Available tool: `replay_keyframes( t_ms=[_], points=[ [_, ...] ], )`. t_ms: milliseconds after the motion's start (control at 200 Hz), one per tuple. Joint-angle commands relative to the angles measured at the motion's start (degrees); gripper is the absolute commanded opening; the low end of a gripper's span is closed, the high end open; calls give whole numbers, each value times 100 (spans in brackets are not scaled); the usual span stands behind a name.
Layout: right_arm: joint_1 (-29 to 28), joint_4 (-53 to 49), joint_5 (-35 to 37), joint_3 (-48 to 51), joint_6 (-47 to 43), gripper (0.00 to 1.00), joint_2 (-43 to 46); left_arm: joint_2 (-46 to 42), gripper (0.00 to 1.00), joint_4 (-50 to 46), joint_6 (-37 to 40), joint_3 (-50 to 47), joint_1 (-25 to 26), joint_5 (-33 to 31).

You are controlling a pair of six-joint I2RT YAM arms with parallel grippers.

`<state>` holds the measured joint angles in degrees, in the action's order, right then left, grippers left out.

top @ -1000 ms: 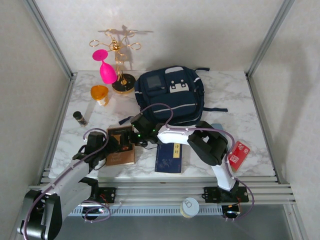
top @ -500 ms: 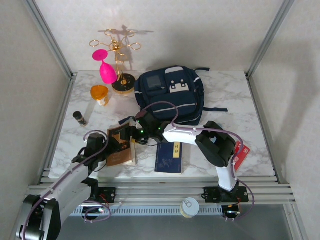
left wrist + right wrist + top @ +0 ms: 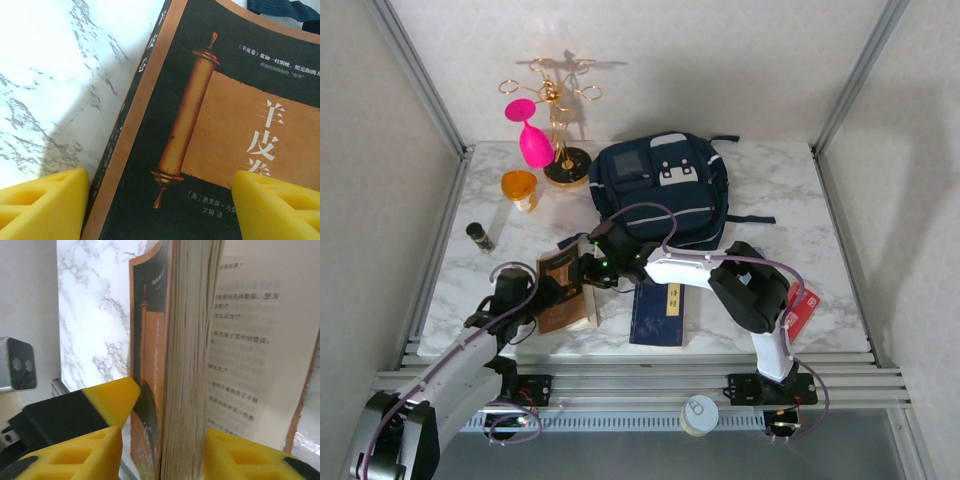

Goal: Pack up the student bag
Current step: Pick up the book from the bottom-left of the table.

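We record the left hand (image 3: pixel 157 176) spread over the brown book (image 3: pixel 200 125), the right hand (image 3: pixel 160 436) straddling its cover and pages, though we cannot tell whether it pinches.

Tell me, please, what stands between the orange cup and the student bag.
In the top external view, the gold stand's dark round base sits between the orange cup and the student bag.

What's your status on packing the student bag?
Left gripper open over brown book. Right gripper astride its pages. Student bag behind, untouched. Navy book beside, not blocking.
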<state>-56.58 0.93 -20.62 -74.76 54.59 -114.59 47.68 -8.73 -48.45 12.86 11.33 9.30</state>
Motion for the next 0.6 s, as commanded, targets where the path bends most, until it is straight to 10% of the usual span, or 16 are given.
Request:
replay_keyframes(
  t_ms=[0,596],
  points=[
    [-16,-312,176,-270,-284,40,-143,0,74,88,-88,-38,88,190],
    [-1,392,-124,17,-473,0,649,-268,83,-214,65,683,81,208]
  ],
)
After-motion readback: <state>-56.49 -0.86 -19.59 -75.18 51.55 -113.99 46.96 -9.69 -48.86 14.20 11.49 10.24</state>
